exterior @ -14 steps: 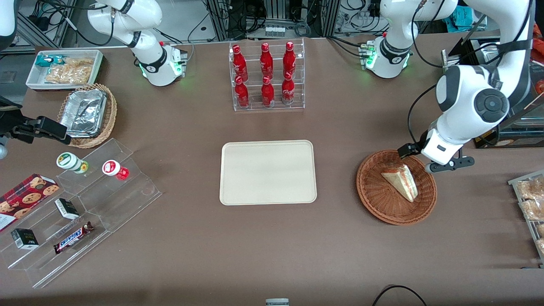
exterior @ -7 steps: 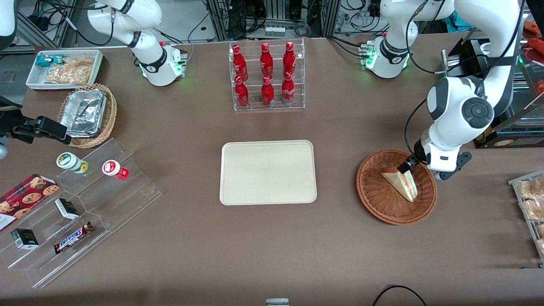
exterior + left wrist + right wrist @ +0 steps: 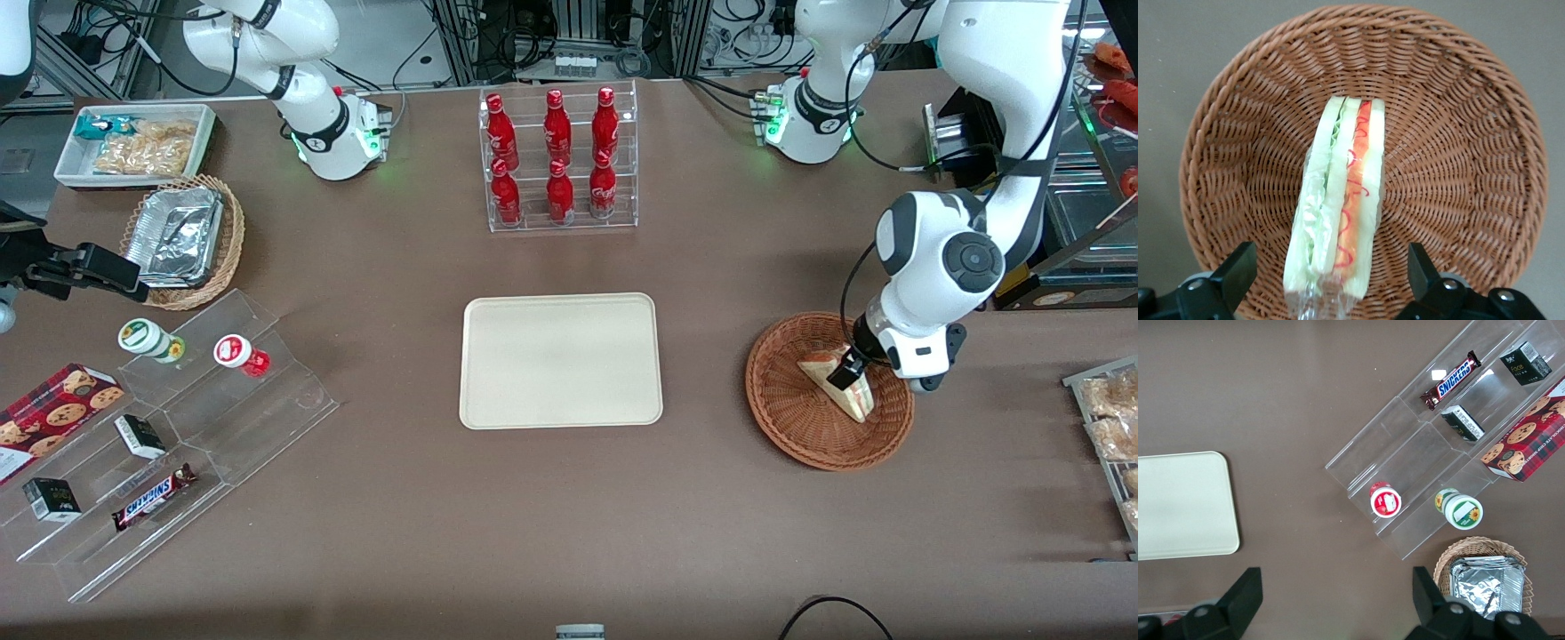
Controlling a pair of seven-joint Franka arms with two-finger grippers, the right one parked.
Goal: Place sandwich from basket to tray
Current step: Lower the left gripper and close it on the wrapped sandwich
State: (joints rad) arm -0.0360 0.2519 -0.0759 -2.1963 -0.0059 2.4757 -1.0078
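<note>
The claw (image 3: 1325,277) hangs low over the basket (image 3: 782,418) with its fingers (image 3: 1237,270) spread wide apart, one on each side of the sandwich (image 3: 1338,200) and touching neither face of it. In the front view the claw (image 3: 845,372) sits right above the wedge's end that lies farther from the camera. The sandwich (image 3: 840,384) lies inside the basket, wrapped in clear film, its layered cut edge turned up toward the wrist camera.

It is probably light and soft: white bread with loose filling will squash under a hard squeeze, and the film may be slick. The best hold looks to be across the two flat bread faces, near the thick end where the fingers now bracket it, closing gently so the layers press together and do not slide apart.

Compared with a second ago, the arm has swung inward and dropped. Then the claw stood at the basket's rim, beside the sandwich; now it is over the sandwich itself and aligned along it. The sandwich and basket have not shifted.

The tray (image 3: 480,400) waits bare on the tabletop (image 3: 569,533), well apart from the basket toward the parked arm's end.
</note>
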